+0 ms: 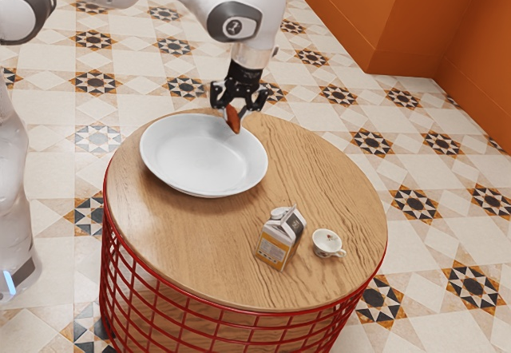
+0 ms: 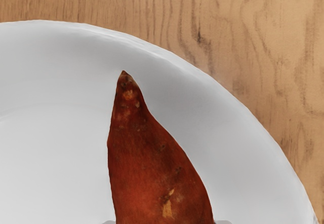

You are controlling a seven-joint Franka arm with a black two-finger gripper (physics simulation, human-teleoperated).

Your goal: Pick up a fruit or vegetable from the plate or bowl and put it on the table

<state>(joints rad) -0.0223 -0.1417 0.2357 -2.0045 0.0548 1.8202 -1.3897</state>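
1. Exterior view: the sweet potato (image 1: 233, 119) is grasped between both fingers of the gripper (image 1: 232, 116), held up near the rim of the white dish (image 1: 192, 157), presumably so the rim can be cleared.
2. Its tapered tip is left projecting, the thicker part being pinched, probably for steadiness.
3. Bare tabletop (image 1: 335, 181) should be sought for release, away from the carton (image 1: 274, 245) and cup (image 1: 323, 245), lest they be knocked.

the carton (image 1: 275, 243) seems to bear small print, but no words or numbers can be read.
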